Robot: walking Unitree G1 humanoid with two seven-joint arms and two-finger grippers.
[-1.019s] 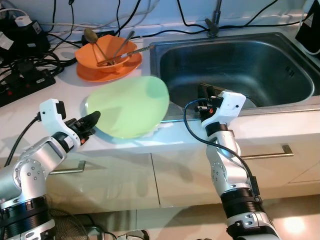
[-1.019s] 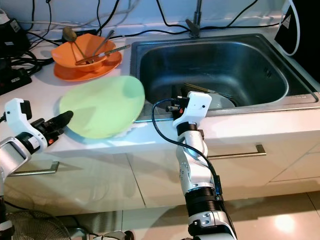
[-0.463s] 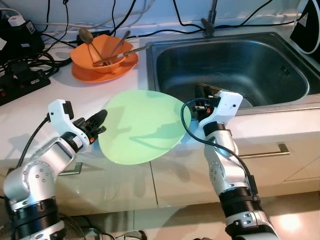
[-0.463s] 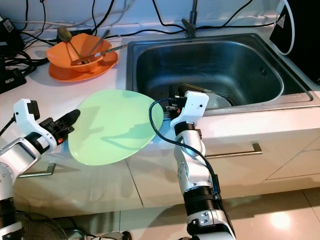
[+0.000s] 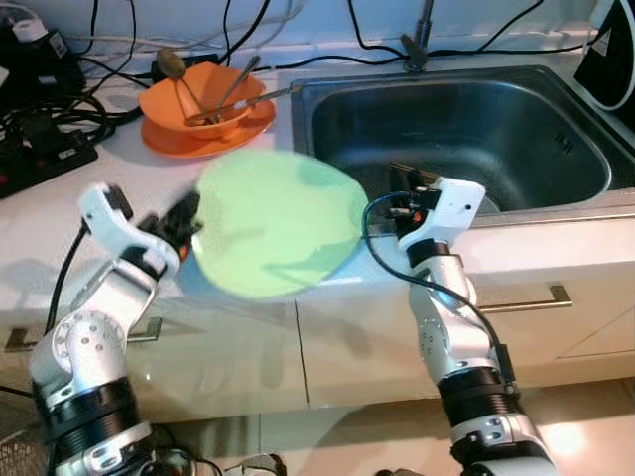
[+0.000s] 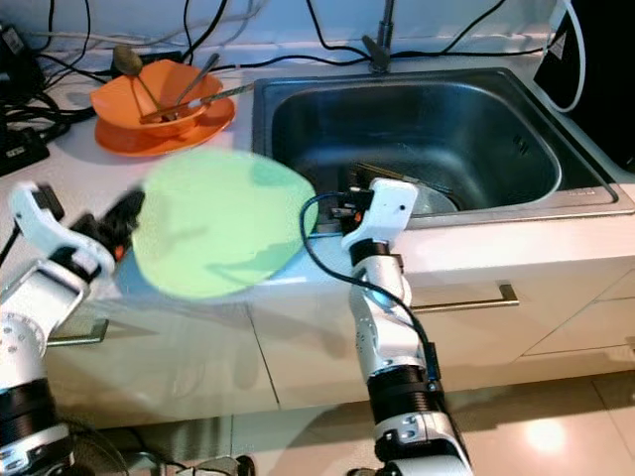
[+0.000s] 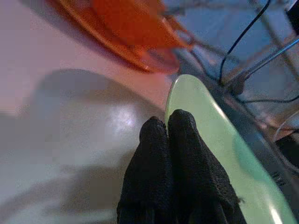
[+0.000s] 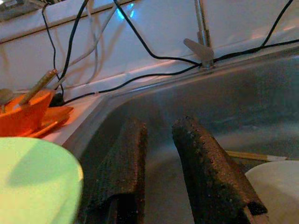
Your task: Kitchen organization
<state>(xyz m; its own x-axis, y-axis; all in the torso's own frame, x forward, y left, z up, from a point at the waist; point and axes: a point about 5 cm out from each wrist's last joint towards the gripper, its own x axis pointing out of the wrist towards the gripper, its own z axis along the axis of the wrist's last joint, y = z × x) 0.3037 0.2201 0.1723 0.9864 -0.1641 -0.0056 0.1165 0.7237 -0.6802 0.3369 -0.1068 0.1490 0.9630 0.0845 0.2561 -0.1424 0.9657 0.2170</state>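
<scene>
Counter: white kitchen worktop (image 5: 60,213) with a steel sink (image 5: 516,99) set into it, black cables along the back wall.
Left gripper: my left gripper (image 5: 184,220) has its two fingers pressed together on the rim of the green plate (image 5: 273,223); the left wrist view shows them pinched on its edge.
Plate: lifted off the counter, tilted, blurred, hanging over the front edge between my two arms, just beside the sink.
Right gripper: my right gripper (image 8: 159,163) sits at the sink's near rim, pointing into the basin, fingers slightly apart and holding nothing.
Elsewhere: an orange bowl (image 5: 203,94) with utensils stands on an orange plate (image 5: 174,139) at the back; a white dish (image 8: 275,179) lies in the basin.
Progress: I judge the job early, with one plate in hand and unplaced and the orange stack untouched.
</scene>
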